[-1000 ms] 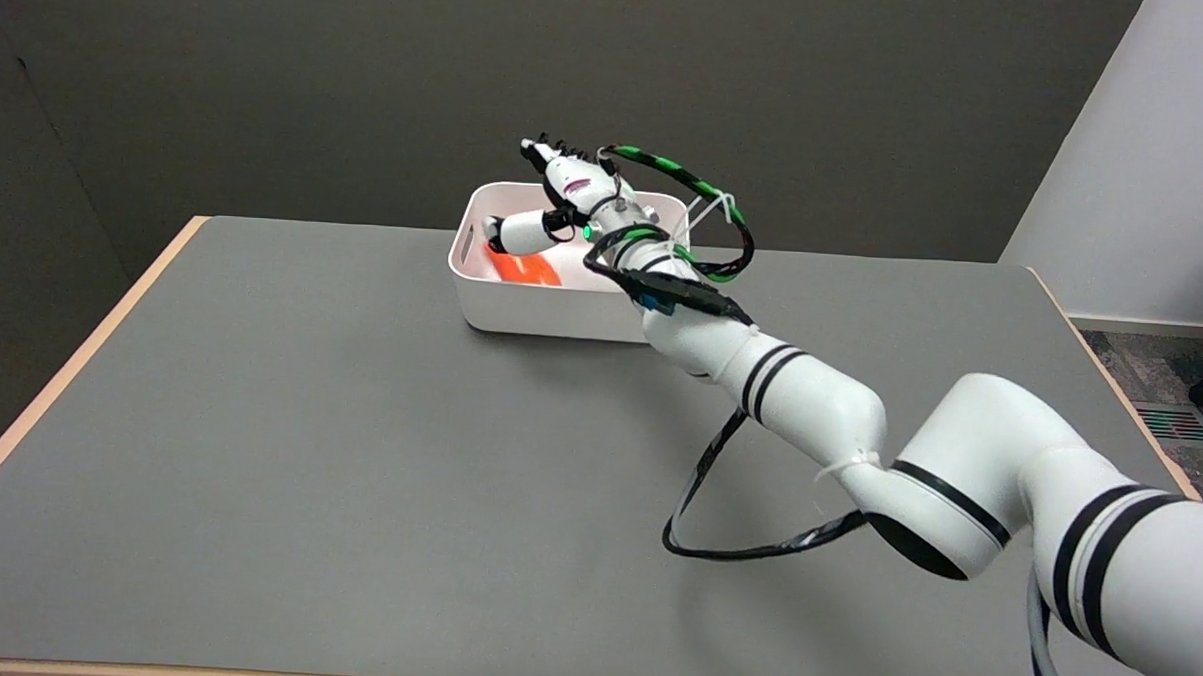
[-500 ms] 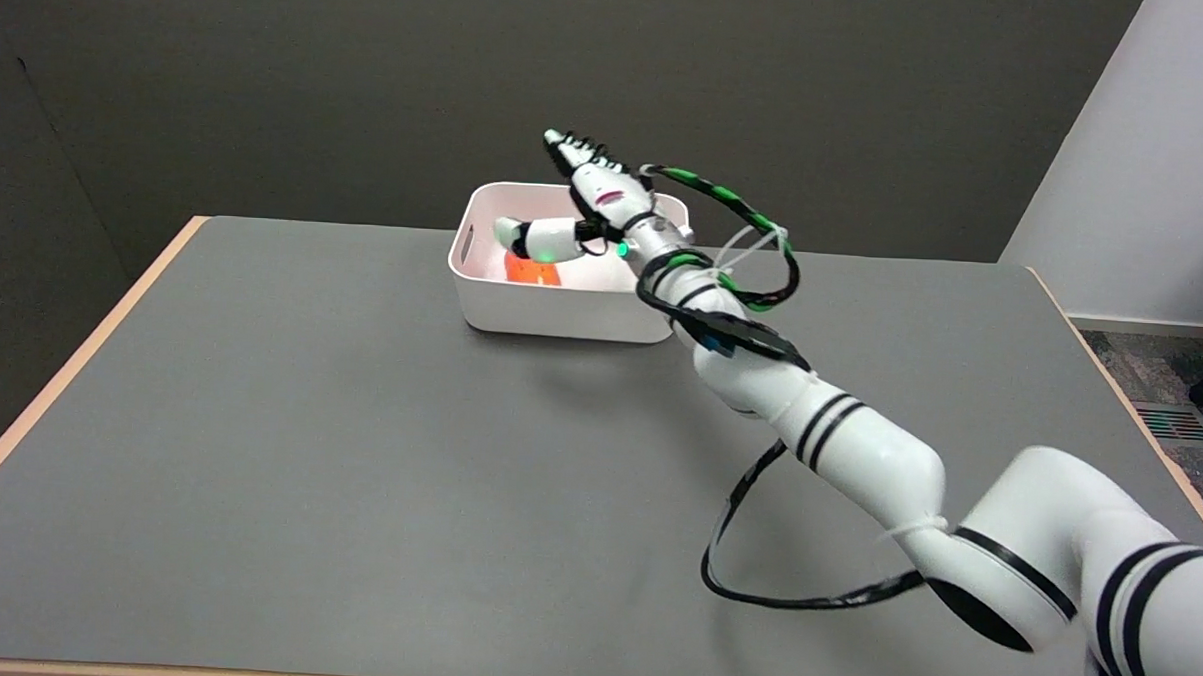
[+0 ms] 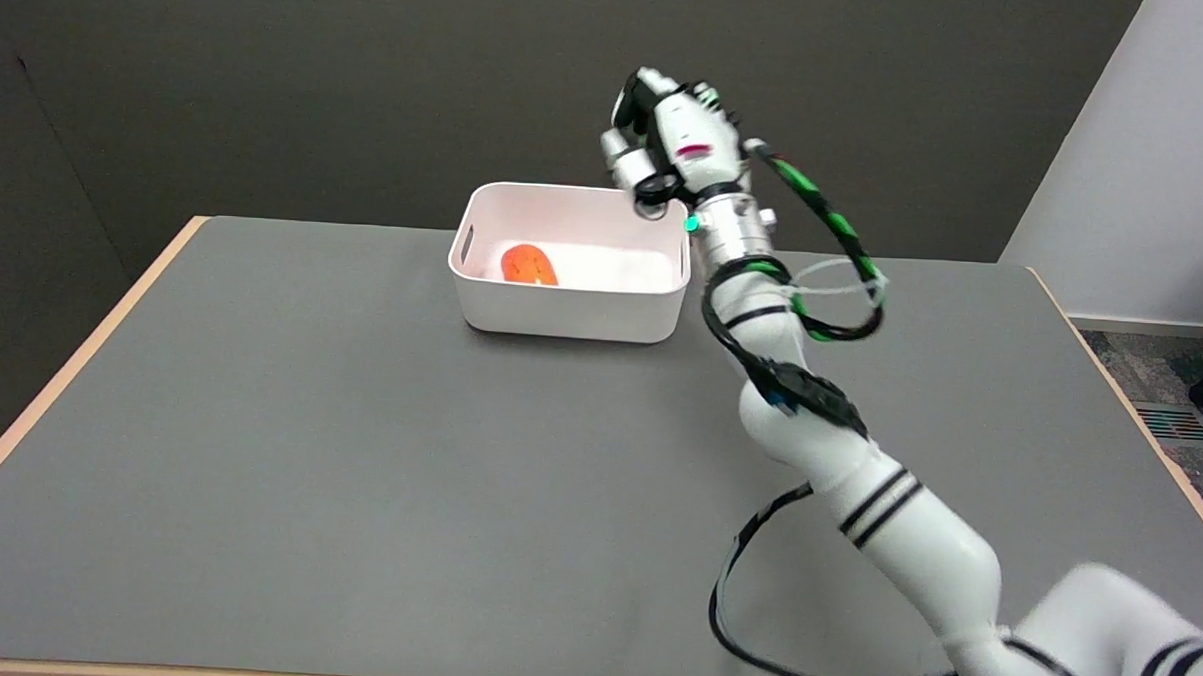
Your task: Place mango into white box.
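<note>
Right hand raised beside white box, fingers curled, holding nothing, mango lying inside box

Your right arm was glossy white with paired black bands; its black-and-white hand bore a red mark. Beside the silver wrist, a green light glowed, with green-and-black cable looping nearby.

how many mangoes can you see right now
1. The mango lies inside the white box, toward its left end, on the far side of the table. The box's near wall could hide something low behind it.
</note>
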`<move>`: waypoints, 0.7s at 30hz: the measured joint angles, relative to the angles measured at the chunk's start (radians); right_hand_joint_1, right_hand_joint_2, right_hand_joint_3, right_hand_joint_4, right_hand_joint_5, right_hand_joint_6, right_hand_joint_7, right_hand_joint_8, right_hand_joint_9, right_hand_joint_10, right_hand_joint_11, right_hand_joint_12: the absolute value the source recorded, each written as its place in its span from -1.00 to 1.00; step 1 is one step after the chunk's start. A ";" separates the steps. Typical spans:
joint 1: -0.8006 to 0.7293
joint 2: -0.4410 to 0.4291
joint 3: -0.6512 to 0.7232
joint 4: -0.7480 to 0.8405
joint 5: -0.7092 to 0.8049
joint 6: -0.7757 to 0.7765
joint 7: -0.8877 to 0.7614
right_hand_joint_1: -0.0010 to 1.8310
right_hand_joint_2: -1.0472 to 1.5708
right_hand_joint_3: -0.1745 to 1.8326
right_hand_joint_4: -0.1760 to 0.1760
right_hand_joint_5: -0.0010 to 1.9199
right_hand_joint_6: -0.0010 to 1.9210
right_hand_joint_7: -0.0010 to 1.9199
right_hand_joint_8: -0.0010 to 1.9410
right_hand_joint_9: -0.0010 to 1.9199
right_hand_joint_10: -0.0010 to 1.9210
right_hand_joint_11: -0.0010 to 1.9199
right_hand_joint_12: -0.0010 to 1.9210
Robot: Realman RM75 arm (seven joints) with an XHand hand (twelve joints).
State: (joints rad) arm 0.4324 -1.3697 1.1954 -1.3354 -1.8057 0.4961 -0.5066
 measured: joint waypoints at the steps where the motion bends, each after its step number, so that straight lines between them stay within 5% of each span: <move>1: -0.023 -0.013 0.022 -0.035 -0.019 0.011 -0.013 0.08 0.85 -0.65 -0.15 -0.57 0.79 -0.52 1.00 -0.53 1.00 -1.00 1.00; 11: -0.248 -0.190 0.253 -0.312 -0.183 0.072 -0.119 0.16 0.82 -0.63 -0.80 -0.60 0.74 -0.42 1.00 -0.44 1.00 -1.00 1.00; 21: -0.394 -0.200 0.288 -0.448 -0.230 0.094 -0.268 0.20 0.82 -0.63 -0.99 -0.60 0.73 -0.38 0.99 -0.40 1.00 -1.00 1.00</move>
State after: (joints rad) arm 0.0382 -1.5693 1.4837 -1.7838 -2.0355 0.5904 -0.7749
